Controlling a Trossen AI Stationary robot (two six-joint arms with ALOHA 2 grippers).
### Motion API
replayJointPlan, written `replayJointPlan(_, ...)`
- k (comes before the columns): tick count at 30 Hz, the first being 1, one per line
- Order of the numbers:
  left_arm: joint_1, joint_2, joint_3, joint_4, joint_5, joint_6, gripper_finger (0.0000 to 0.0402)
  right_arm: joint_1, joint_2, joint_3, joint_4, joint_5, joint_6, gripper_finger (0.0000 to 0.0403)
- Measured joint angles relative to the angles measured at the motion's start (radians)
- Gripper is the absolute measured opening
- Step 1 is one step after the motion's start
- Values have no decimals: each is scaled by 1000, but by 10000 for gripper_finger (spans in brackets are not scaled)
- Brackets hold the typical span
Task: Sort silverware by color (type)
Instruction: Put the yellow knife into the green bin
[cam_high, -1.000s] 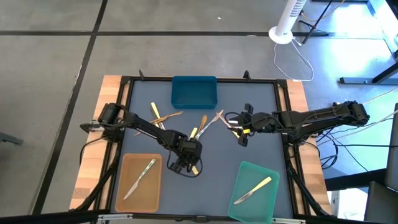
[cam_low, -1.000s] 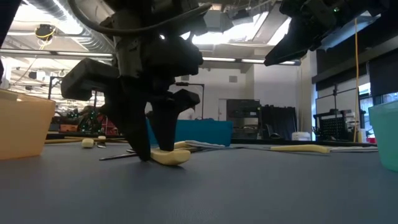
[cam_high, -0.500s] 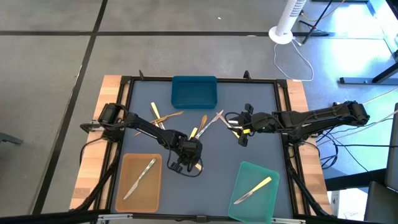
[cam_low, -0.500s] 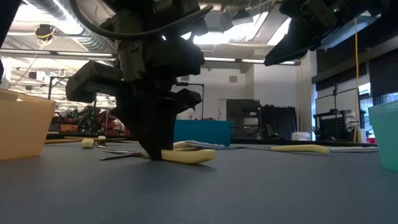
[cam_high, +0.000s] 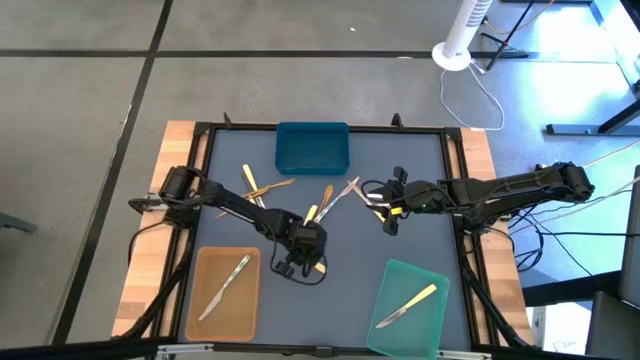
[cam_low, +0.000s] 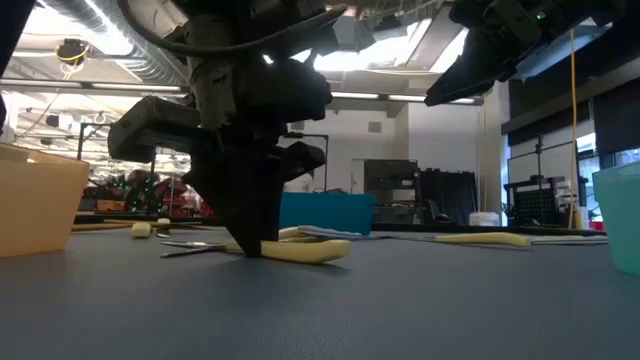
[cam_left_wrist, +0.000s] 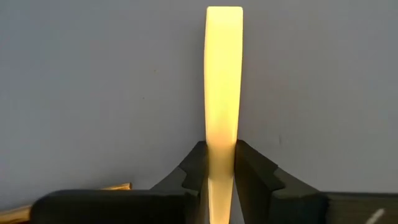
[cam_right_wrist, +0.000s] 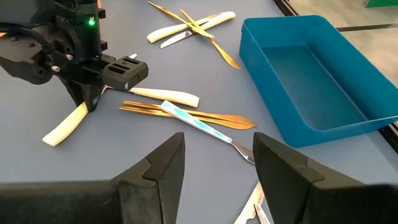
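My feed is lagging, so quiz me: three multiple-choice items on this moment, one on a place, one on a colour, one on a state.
1. Where does the left hand work?
A. over the blue tray
B. on the mat between the tan and green trays
C. inside the green tray

2. What colour is the utensil in its grip?
A. pale yellow
B. silver
C. brown

3. How is the right hand?
A. shut on a fork
B. shut, empty
C. open, empty

Answers: 1 B, the high view shows it there. 2 A, the left wrist view shows a pale yellow handle between the fingers. 3 C, its own view shows spread fingers with nothing between.
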Motion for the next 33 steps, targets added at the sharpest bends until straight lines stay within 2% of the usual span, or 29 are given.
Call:
replayJointPlan(6,3,2,72,-7,-28,-8,50,0,0,0,0,-4,3,179)
replayJointPlan(15,3,0,177,-14,-186,-33,50,0,0,0,1,-197,75,179)
replayJointPlan(24,3,-2,218,-11,-398,-33,50,0,0,0,1,-286,290,179)
replayJointPlan(33,23,-3,219,5,-446,-25,50,0,0,0,5,-314,555,179)
